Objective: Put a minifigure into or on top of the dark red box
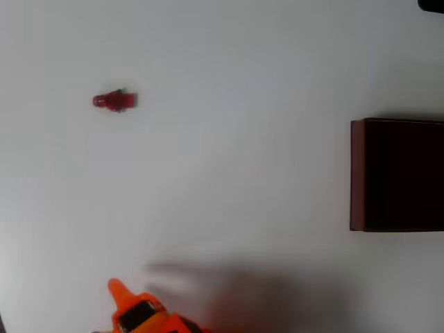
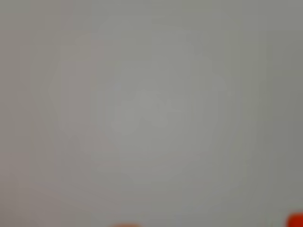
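Observation:
A tiny red minifigure point(image 1: 115, 100) lies on its side on the white table, upper left in the overhead view. The dark red box point(image 1: 397, 175) sits at the right edge, with a near-black top face and a lighter reddish-brown left wall. My orange gripper point(image 1: 118, 290) pokes in at the bottom edge, far below the minifigure and well left of the box; one pointed fingertip shows and its state is unclear. The wrist view is a blurred grey surface with orange slivers of the fingers point(image 2: 296, 220) at the bottom edge.
The white table point(image 1: 229, 139) stretches open between the minifigure, the box and the gripper. A soft shadow point(image 1: 250, 291) falls to the right of the arm at the bottom. A dark object point(image 1: 431, 4) clips the top right corner.

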